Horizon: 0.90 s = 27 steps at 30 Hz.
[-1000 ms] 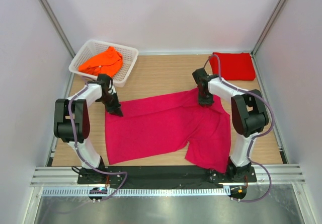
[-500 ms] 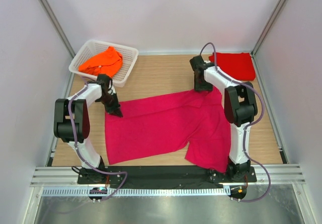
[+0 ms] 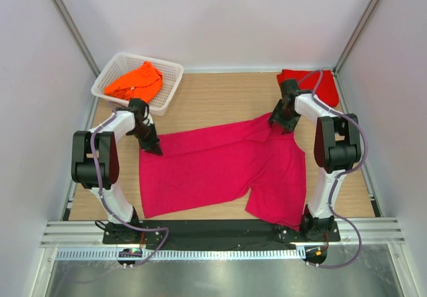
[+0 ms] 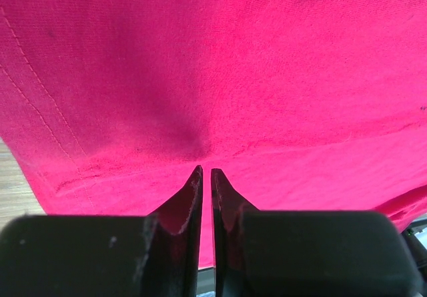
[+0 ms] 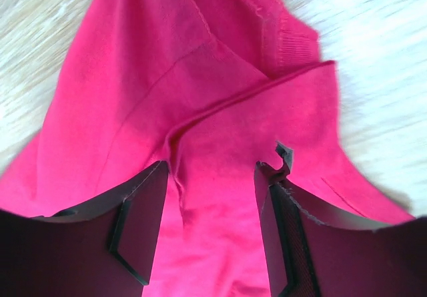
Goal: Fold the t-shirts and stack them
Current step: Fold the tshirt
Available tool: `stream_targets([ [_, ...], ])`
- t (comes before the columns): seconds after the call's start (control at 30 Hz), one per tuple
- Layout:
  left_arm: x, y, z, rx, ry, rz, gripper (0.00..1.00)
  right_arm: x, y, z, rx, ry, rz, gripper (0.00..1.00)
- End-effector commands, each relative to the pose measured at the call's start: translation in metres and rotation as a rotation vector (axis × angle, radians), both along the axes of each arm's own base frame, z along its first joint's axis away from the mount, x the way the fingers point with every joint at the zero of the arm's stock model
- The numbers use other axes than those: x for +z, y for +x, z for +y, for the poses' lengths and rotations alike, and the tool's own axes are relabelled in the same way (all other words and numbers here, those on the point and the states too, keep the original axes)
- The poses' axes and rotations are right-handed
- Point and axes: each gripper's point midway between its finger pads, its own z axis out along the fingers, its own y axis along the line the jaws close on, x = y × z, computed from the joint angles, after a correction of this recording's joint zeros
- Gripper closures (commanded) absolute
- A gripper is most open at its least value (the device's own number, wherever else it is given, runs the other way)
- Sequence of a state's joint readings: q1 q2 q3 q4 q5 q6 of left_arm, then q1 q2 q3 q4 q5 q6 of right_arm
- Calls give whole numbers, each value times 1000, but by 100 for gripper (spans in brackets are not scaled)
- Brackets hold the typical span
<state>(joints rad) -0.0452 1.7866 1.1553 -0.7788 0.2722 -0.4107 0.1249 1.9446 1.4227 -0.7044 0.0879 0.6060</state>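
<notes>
On the wooden worktop [image 3: 213, 100], the left jaws are shut empty over the magenta-pink t-shirt [image 3: 213, 167]. The right jaws are gaping empty over its ribbed collar [image 5: 293, 43].

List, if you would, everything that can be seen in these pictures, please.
pink t-shirt: one, magenta-pink, spread across the middle of the table
red t-shirt: one, red, folded at the far right corner
orange t-shirt: one, bright orange, bunched inside the basket
basket: one, white lattice, far left corner
table: one, light wood, under everything
left gripper: one, black, shut empty over the pink t-shirt at its far left corner
right gripper: one, black, open over the pink t-shirt near its collar
</notes>
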Motion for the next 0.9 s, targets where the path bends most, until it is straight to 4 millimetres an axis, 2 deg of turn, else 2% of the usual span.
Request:
stream_targets([
  [0.0, 12, 5, 3, -4, 3, -39, 91, 8, 20, 25, -36, 93, -61, 40],
  [0.13, 11, 2, 6, 5, 13, -30, 91, 0, 26, 19, -67, 92, -51, 47],
  [0.23, 13, 1, 16, 31, 27, -36, 91, -1, 28, 17, -77, 101, -43, 50],
  [0.4, 19, -1, 41, 108, 48, -50, 85, -1, 31, 17, -90, 110, -52, 52],
  [0.5, 21, -3, 47, 126, 67, -53, 79, -1, 34, 17, -94, 113, -55, 53],
  [0.6, 18, -7, 48, 137, 66, -35, 78, 0, 38, 18, -97, 122, -55, 56],
  [0.8, 9, -6, 48, 141, 65, -15, 79, 0, 41, 18, -104, 123, -43, 68],
  [0.87, 9, -2, 49, 144, 66, -19, 80, 1, 38, 17, -107, 123, -36, 82],
])
